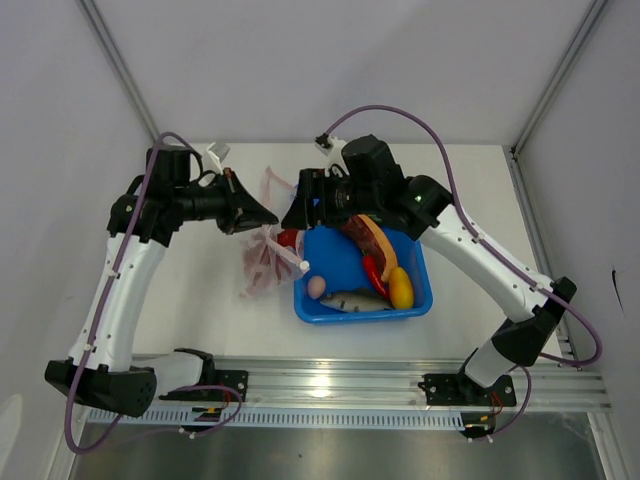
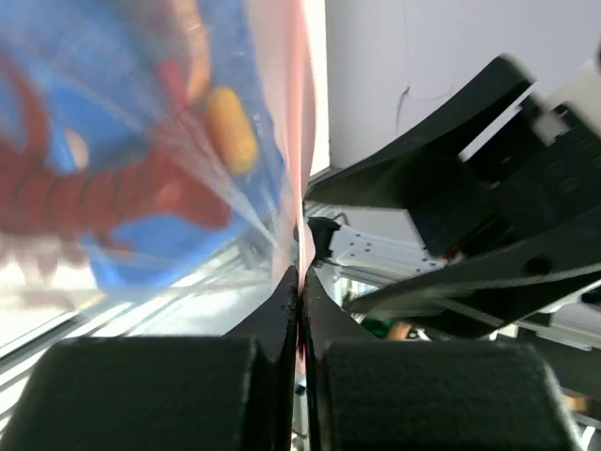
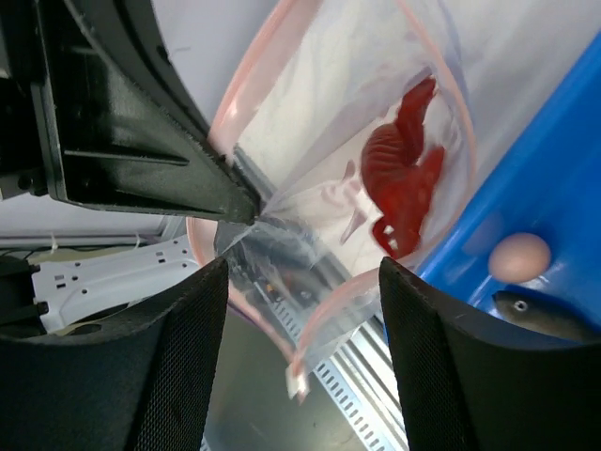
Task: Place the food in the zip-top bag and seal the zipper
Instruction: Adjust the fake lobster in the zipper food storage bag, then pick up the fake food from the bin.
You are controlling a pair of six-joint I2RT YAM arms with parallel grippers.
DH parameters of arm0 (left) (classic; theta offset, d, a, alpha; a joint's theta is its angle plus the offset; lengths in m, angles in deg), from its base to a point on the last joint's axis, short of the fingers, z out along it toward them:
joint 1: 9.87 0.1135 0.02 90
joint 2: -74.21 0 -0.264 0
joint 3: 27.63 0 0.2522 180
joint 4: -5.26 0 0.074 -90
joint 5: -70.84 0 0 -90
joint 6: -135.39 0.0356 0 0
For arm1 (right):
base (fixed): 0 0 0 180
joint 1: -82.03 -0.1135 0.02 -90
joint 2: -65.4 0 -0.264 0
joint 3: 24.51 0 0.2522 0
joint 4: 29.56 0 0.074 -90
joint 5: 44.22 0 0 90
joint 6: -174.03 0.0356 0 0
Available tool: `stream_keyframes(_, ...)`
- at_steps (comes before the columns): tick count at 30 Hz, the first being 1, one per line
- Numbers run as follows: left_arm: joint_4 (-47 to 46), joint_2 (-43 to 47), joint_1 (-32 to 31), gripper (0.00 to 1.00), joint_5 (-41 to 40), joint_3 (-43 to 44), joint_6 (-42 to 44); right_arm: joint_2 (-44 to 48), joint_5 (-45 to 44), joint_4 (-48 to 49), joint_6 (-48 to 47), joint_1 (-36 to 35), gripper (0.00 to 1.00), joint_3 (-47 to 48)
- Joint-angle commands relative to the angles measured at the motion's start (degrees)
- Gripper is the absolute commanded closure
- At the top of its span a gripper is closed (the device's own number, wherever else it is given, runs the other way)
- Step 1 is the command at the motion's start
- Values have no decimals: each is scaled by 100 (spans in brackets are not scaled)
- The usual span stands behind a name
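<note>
Bag (image 3: 319,103) rim clenched in left tool (image 2: 300,282); right tool (image 3: 302,277) released, jaws spread.

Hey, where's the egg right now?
In the top view the pale egg lies in the near left corner of the blue tub, just left of the grey fish and right of the clear bag.

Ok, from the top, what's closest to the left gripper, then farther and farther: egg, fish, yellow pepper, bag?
1. zip-top bag, pinched in the left gripper.
2. egg, at the left end of the tub.
3. fish, tub's near side.
4. yellow pepper, tub's right end.
</note>
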Motion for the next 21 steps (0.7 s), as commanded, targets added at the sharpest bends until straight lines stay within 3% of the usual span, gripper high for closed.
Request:
stream_keyframes(1, 98, 224, -5, 99, -85, 233, 438, 205, -213, -258, -359, 168, 33, 300)
stream_keyframes(12, 617, 285, -5, 99, -674, -83, 826, 3, 14, -574, -632, 607, 35, 336)
stream_keyframes(17, 1530, 207, -5, 99, -2427, 320, 852, -50, 33, -775, -763, 721, 35, 213)
stream_keyframes(21, 1329, 478, -13, 99, -2625, 496, 800, -93, -389, -961, -1009, 950, 34, -330)
